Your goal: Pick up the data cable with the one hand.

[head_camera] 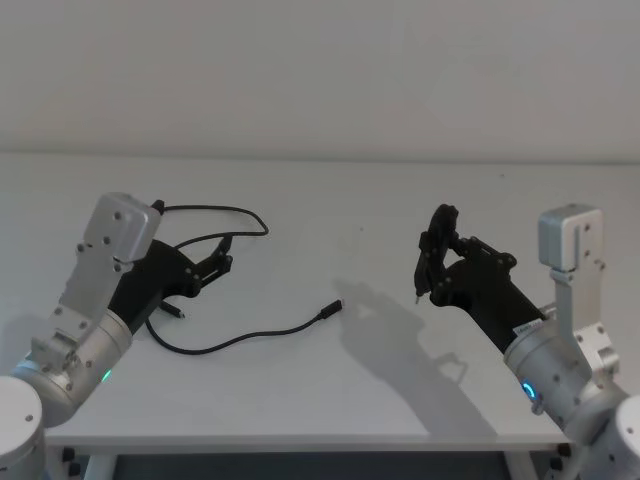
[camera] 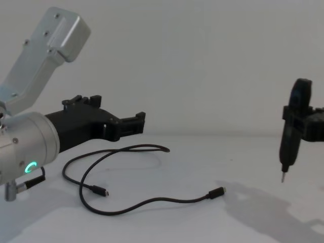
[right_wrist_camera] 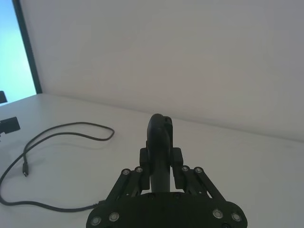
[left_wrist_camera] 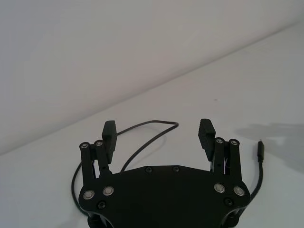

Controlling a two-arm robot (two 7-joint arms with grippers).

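Left gripper point(head_camera: 222, 256) fingers apart, over data cable point(head_camera: 250, 338) loop; right gripper point(head_camera: 440, 262) fingers clamped on slim tool point(camera: 289, 136), well apart; open desk point(head_camera: 400, 190) between.

Bare surface point(head_camera: 380, 200) surrounds the cable point(head_camera: 240, 341) left of centre; the right end effector point(head_camera: 442, 258), clamping a tool point(head_camera: 438, 225), hangs well apart at centre right.

White table point(head_camera: 300, 390); pale wall point(head_camera: 320, 70) behind; slim black tool point(camera: 288, 136) upright

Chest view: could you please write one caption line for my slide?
Open left gripper hovers above the data cable on the white table; right gripper holds a slim black tool.
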